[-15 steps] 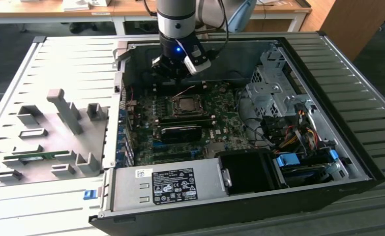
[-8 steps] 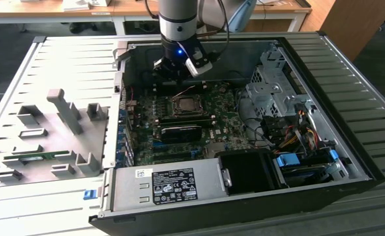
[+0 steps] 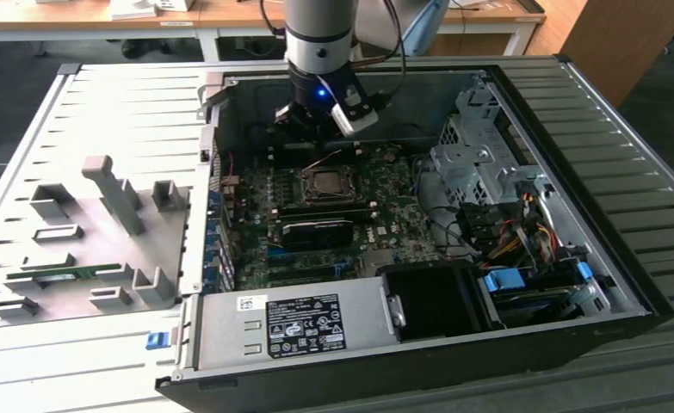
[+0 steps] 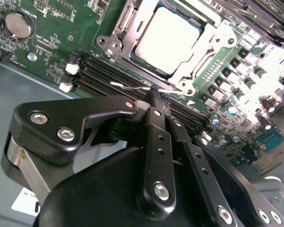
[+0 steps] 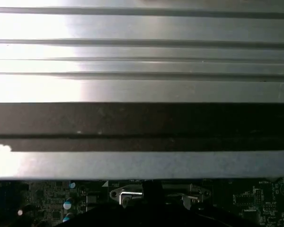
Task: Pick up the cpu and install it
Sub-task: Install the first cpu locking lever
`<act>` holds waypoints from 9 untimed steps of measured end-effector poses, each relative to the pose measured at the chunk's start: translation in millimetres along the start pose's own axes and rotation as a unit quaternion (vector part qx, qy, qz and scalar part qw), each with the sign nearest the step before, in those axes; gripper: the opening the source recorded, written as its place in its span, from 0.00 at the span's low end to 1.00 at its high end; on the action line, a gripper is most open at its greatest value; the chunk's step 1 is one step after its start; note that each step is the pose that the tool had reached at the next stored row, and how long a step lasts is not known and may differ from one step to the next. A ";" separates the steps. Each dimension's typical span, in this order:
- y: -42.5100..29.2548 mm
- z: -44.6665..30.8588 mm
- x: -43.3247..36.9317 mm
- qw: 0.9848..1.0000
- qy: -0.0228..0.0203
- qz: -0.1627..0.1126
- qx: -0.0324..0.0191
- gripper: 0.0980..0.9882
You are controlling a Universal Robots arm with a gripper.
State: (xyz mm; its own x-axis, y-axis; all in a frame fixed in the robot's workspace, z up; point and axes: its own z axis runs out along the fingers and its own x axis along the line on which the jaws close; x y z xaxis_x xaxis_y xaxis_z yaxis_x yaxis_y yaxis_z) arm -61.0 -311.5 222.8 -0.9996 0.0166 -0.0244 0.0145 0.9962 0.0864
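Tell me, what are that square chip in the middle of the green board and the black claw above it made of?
The cpu looks metal-topped: a pale silvery-grey face with a dull, brushed sheen. The gripper seems to be matt black metal or hard plastic, joined by shiny steel-looking screws; which one I cannot tell. The motherboard looks like glossy green circuit laminate.
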 end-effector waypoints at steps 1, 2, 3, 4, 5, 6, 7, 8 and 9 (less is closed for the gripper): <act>0.0 0.3 -0.2 1.000 0.000 0.000 0.000 0.01; 0.0 0.5 -0.7 1.000 0.000 0.000 0.000 0.01; 0.0 0.7 -1.5 1.000 0.000 0.000 0.000 0.01; 0.0 0.9 -2.1 1.000 0.000 0.000 0.000 0.01; 0.0 1.3 -2.8 1.000 0.000 0.000 0.000 0.01; -0.1 1.7 -3.5 1.000 0.000 0.000 0.000 0.01; -0.1 2.2 -4.3 1.000 0.000 0.000 0.000 0.01; -0.1 2.7 -5.3 1.000 0.000 0.000 0.000 0.01; -0.2 3.3 -6.2 1.000 0.000 0.000 0.000 0.01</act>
State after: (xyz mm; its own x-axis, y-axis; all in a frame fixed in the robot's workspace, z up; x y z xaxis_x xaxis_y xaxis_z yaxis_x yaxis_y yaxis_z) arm -54.7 -311.5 219.7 -0.9996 0.0166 -0.0244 0.0145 0.9962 0.0861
